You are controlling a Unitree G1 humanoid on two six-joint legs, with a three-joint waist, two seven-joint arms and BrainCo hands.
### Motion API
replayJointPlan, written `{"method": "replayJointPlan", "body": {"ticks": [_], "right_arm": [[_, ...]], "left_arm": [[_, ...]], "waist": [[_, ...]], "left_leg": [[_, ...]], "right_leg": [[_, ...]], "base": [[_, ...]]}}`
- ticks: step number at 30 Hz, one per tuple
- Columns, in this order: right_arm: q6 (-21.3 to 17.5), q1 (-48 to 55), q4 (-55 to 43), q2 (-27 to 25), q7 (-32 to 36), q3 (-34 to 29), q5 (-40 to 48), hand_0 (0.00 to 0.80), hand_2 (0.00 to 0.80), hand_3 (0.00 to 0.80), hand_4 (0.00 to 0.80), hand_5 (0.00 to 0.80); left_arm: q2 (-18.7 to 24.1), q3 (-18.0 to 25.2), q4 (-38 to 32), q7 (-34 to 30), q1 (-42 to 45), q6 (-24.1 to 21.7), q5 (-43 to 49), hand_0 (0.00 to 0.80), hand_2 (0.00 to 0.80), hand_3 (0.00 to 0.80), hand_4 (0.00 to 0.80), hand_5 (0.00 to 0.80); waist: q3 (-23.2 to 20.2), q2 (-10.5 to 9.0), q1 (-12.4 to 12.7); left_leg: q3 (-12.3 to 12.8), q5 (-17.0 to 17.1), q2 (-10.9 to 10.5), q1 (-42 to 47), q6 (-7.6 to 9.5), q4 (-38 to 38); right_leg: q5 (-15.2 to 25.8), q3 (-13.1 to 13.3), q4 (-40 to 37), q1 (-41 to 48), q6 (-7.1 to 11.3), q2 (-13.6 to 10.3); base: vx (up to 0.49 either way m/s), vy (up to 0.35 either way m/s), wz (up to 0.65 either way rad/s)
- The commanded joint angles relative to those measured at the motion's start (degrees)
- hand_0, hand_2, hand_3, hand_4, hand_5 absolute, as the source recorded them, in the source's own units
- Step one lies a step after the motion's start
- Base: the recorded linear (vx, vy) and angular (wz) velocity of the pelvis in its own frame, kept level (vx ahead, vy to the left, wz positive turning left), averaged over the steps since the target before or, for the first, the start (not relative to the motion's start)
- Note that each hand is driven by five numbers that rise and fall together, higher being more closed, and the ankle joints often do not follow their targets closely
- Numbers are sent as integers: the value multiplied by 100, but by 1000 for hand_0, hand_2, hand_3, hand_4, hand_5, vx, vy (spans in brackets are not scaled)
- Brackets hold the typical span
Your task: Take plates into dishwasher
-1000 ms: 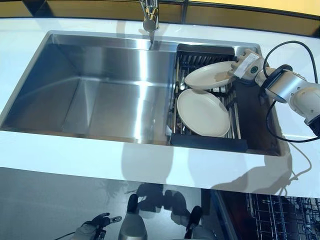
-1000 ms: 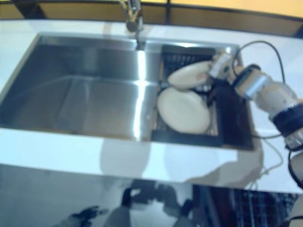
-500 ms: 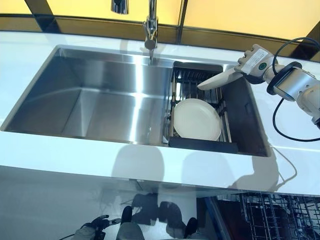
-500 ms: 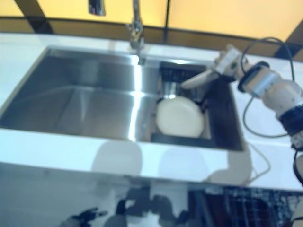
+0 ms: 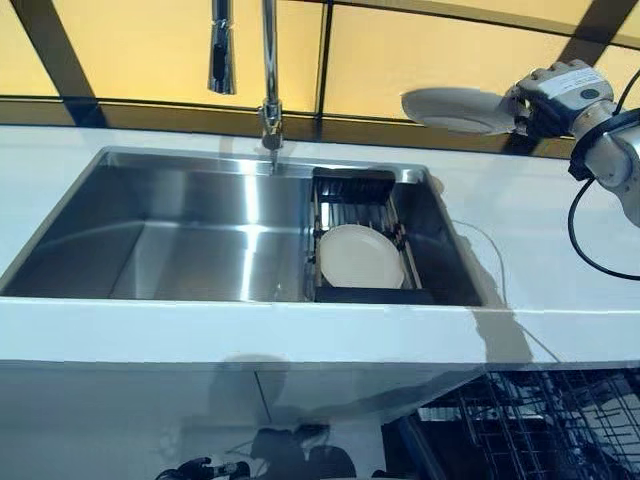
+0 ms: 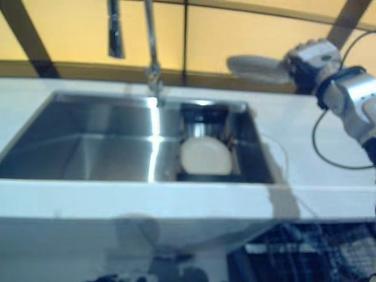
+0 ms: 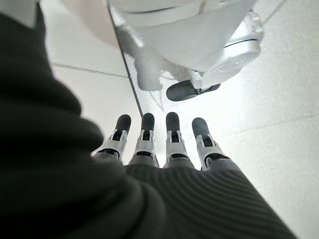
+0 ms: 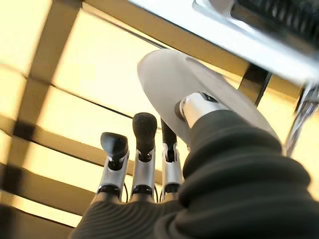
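My right hand (image 5: 556, 94) is raised above the counter at the upper right, shut on the rim of a white plate (image 5: 455, 108) that it holds nearly level in the air. In the right wrist view the thumb (image 8: 195, 106) presses on the plate (image 8: 164, 79) and two fingers (image 8: 144, 144) stand clear of it. A second white plate (image 5: 360, 257) lies in the black rack (image 5: 362, 294) at the sink's right end. My left hand (image 7: 169, 144) hangs low beside the body, open with fingers straight towards the floor.
A steel sink (image 5: 180, 235) is set into the white counter (image 5: 540, 220), with a tall faucet (image 5: 267, 70) behind it. The open dishwasher's wire rack (image 5: 545, 430) shows below the counter at the lower right.
The right hand has lifted the plate out of the sink rack, up and to the right above the counter. The head camera has tilted up, shifting the whole scene.
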Motion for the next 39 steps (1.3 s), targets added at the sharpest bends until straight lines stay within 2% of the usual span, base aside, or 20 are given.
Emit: {"method": "replayJointPlan", "body": {"ticks": [1,5,13,14,17,18,23,26,32,39], "right_arm": [[497,-704,377,-241,232,-384,1073,800,800,800,800,800],[687,-388,489,-284,503,-901,1939,800,800,800,800,800],[930,85,445,-598,563,-1546,2251,800,800,800,800,800],[1005,203,427,-766,556,-1651,2296,800,800,800,800,800],[1075,410,405,-933,606,-1842,2329,800,800,800,800,800],[1134,543,352,-1062,701,-1945,2384,800,800,800,800,800],[1041,1001,278,-1387,1075,-2323,2559,800,800,800,800,800],[860,1472,292,-1508,1180,-2686,2663,800,800,800,800,800],[757,2401,220,-1601,1367,-3497,2714,800,800,800,800,800],[616,3236,264,-1637,1557,-4181,2703,800,800,800,800,800]], "left_arm": [[84,-189,444,-72,-246,-116,307,0,0,0,0,0],[42,-218,532,-95,-274,-148,416,0,0,0,0,0],[46,-267,601,-106,-314,-164,562,0,0,0,0,0],[39,-252,600,-108,-318,-158,613,0,0,0,0,0],[45,-264,598,-139,-322,-137,731,0,0,0,0,0],[47,-279,599,-154,-339,-118,736,0,0,0,0,0],[32,-282,594,-249,-410,-95,759,0,0,0,0,0],[-9,-271,594,-253,-437,-87,754,0,0,0,0,0],[23,-216,648,-354,-510,-4,833,0,0,0,0,0],[-7,-185,680,-434,-512,-1,944,0,0,0,0,0]], "waist": [[-128,-210,-49],[-179,-224,-247],[-212,-235,-590],[-216,-226,-723],[-231,-233,-836],[-245,-227,-984],[-261,-190,-1343],[-266,-156,-1548],[-251,-108,-1854],[-203,-62,-2089]], "left_leg": [[161,-155,-7,196,244,-12],[363,-176,39,289,222,-12],[657,-225,90,453,226,-12],[738,-238,109,500,229,-12],[847,-266,133,562,225,-12],[947,-277,164,616,220,-12],[1185,-341,192,778,234,-12],[1347,-391,201,872,239,-12],[1660,-470,235,1035,232,-9],[1908,-522,270,1137,197,41]], "right_leg": [[-328,158,17,507,209,-151],[-265,338,17,432,228,-139],[-191,726,17,327,233,-78],[-176,847,17,297,237,-51],[-154,1005,17,250,245,-22],[-131,1137,17,208,250,-2],[-70,1483,29,113,248,59],[-59,1650,58,51,256,84],[-11,1880,116,-128,273,114],[71,2067,155,-344,276,152]], "base": [[-16,-9,-17],[-14,-11,-21],[2,-11,-24],[2,-24,-24],[8,-24,-24],[18,-21,-36],[41,-15,-38],[37,-23,-35],[25,-39,-27],[12,-35,-19]]}}
